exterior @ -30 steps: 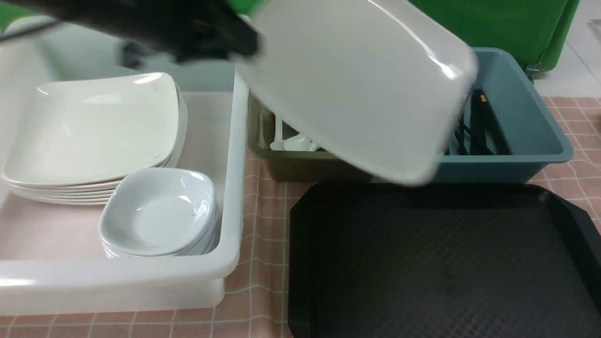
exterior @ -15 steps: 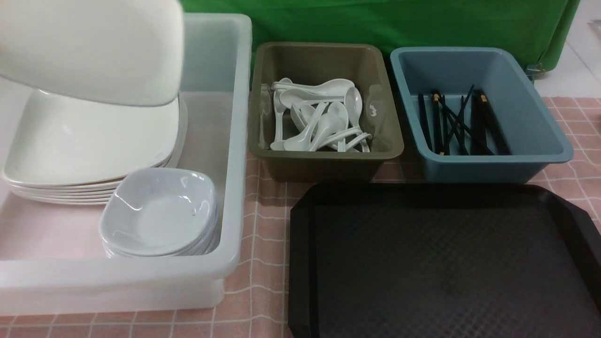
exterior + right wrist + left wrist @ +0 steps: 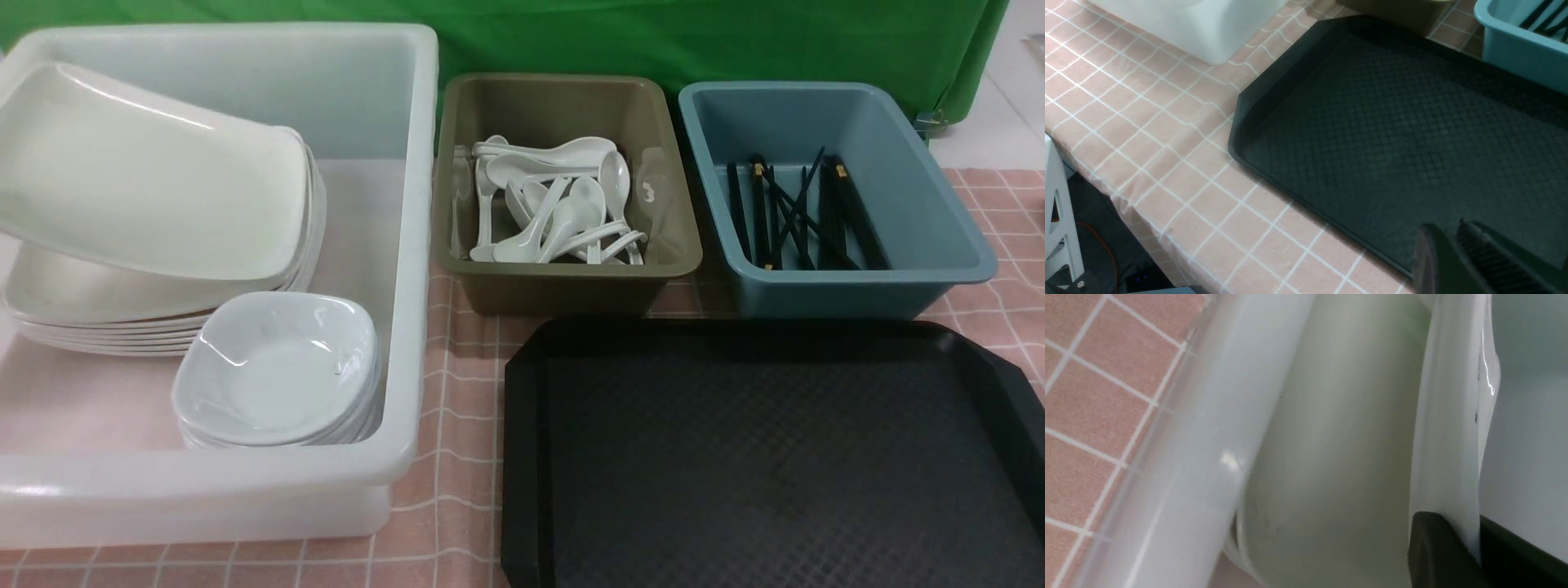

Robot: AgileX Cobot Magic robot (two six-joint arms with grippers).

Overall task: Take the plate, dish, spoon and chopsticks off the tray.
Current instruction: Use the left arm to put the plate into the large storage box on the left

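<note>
Looking from the robot's side, w/ 12 o'clock straight ahead: nearest is the R gripper (image 3: 1443,232), seen only by its own wrist cam, up over the near edge of the tray (image 3: 767,457). Its fingers (image 3: 1494,261) sit close together w/ a sliver of gap and nothing between them. Tray lies at approx 5 o'clock on the pink checked cloth (image 3: 457,457), diamond texture showing. Cloth runs under all three tubs too.

At approx 9 o'clock stands the white tub (image 3: 412,327). By its near wall the dish (image 3: 277,367) tops a stack of its like, right way up. Behind that is a plate stack (image 3: 98,327), and on it the plate (image 3: 155,180), tilted: its 3 o'clock edge is down at the stack, its 9 o'clock edge lifted. Whether the low edge truly touches the stack, can't tell. L gripper (image 3: 1470,535) is out of the front cam's sight, but its wrist cam shows two black fingers (image 3: 1437,547) pinching the plate's rim, one each side, close by the tub wall.

Farther back, at 12 o'clock, the olive tub (image 3: 571,290) w/ a heap of spoons (image 3: 555,212). Just beside it, at approx 1 o'clock, the blue tub (image 3: 857,294) holding the chopsticks (image 3: 792,220), several pairs, some crossed. Both tubs stand just past the tray's far edge. Green backdrop (image 3: 653,41) at the very back.
</note>
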